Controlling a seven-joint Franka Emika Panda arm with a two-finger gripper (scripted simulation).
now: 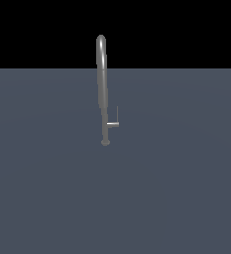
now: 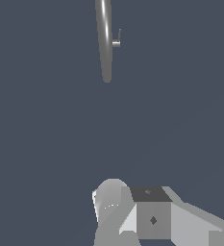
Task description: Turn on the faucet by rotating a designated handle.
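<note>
Wrist view shows pale grey, blocky parts of the arm's end (image 2: 152, 216) low in the frame, but no fingertips can be made out, so I cannot tell whether the gripper is released or clenched; it holds nothing visible and touches nothing. One faucet (image 2: 104, 38) lies well apart from those parts, across bare grey-blue floor (image 2: 41, 134), with its one handle (image 2: 117, 42) sticking out from the pipe's side.

Exterior view has no arm in it at all. A single faucet (image 1: 102, 89) stands upright on the floor (image 1: 47, 188) near the middle, its hooked top rising against the black background (image 1: 186, 30). Toward the exterior view's right, one short handle (image 1: 114, 124) juts from the lower pipe, ending in a thin rod pointing upward.
</note>
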